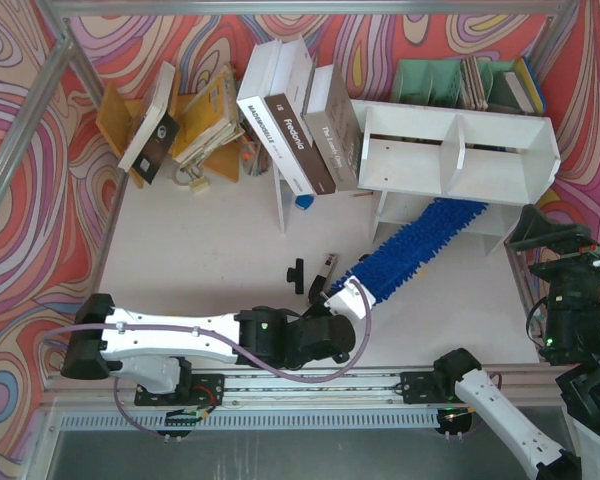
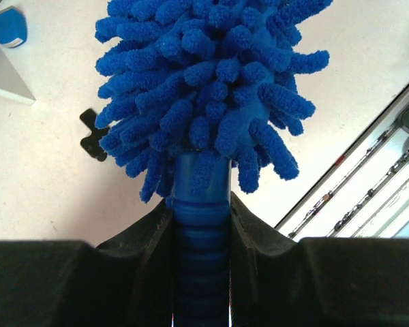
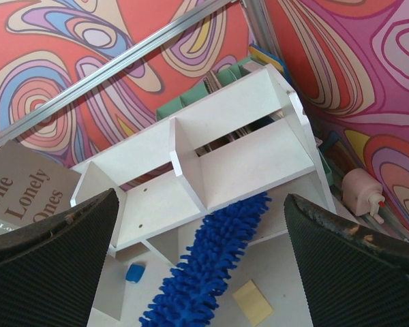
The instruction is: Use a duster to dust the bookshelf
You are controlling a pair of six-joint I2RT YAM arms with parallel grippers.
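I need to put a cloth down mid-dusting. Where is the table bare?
Bare table lies between the leaning books at the back left and the left arm, and between the duster and the right arm. It is crowded around the small black tools by the duster's handle and in the bookshelf's lower level, where the duster reaches.

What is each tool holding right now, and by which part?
Left tool is shut on the duster, gripping its slim handle just below the fluffy head. Right tool is open, holding nothing.
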